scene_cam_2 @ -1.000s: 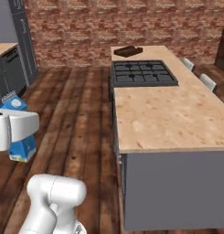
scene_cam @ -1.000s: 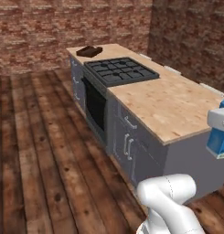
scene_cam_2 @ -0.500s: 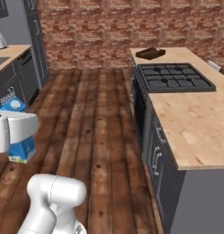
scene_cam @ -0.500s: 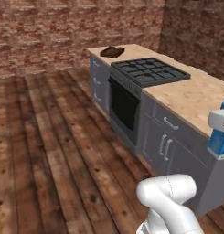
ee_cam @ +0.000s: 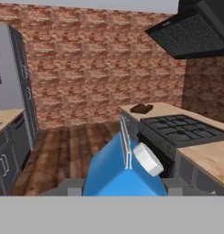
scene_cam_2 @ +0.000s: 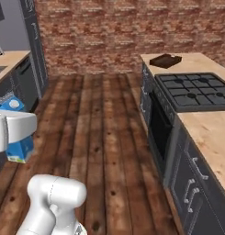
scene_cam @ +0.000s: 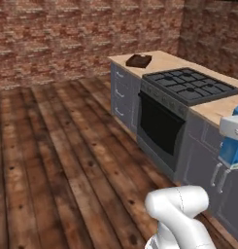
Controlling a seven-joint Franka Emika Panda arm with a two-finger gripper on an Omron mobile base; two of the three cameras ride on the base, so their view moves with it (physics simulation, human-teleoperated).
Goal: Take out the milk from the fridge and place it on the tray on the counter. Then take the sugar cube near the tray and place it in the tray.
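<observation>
The two-finger gripper (ee_cam: pixel 125 187) is clamped on the bright-blue gabled milk carton (ee_cam: pixel 125 169), carried upright above the floor. The dark-brown wooden tray (scene_cam_2: pixel 165 60) sits at the far end of the speckled counter (scene_cam_2: pixel 210 133), beyond the black stove (scene_cam_2: pixel 194 91). Best keep the carton level until the base is alongside.
</observation>
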